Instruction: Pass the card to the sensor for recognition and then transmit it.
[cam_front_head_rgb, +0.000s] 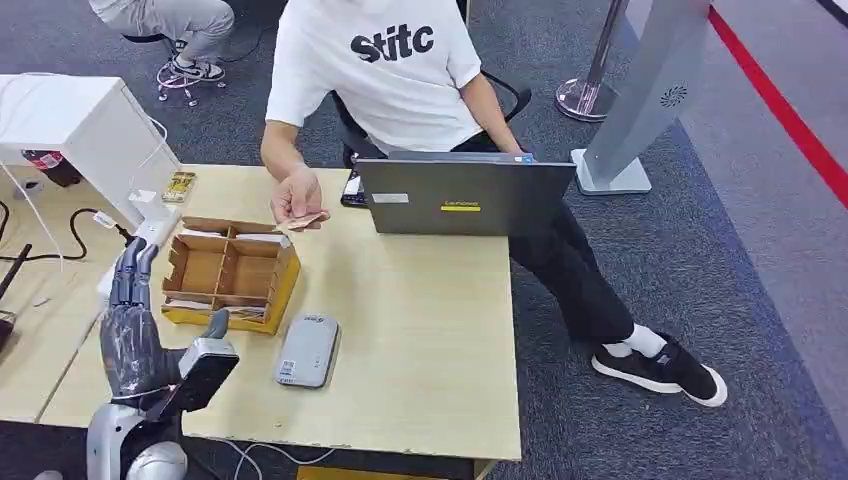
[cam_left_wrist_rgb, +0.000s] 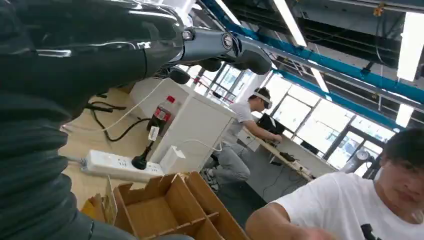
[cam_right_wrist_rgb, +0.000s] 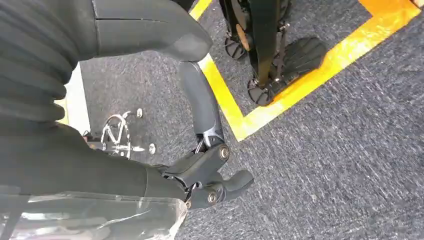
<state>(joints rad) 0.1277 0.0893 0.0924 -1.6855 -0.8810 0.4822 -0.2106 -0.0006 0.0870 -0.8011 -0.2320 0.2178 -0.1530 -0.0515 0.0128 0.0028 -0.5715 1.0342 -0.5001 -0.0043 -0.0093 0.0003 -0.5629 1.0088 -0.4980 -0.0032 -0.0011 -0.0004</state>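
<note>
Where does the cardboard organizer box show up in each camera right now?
Head view: cardboard organizer box on the table, just ahead of the left hand.
Left wrist view: bottom centre, beyond the hand.
Right wrist view: not in it.
Shared landmark: the white power strip beside the box.

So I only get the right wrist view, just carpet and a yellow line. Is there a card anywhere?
Observer: Yes. In the head view a person's hand holds a card at the far edge of a wooden box.
Operator: Is the robot reaching for it?
Observer: Its left hand is raised beside the box, fingers straight, holding nothing.
Operator: And the sensor?
Observer: A grey device, likely the sensor, lies on the table next to the box.
</note>
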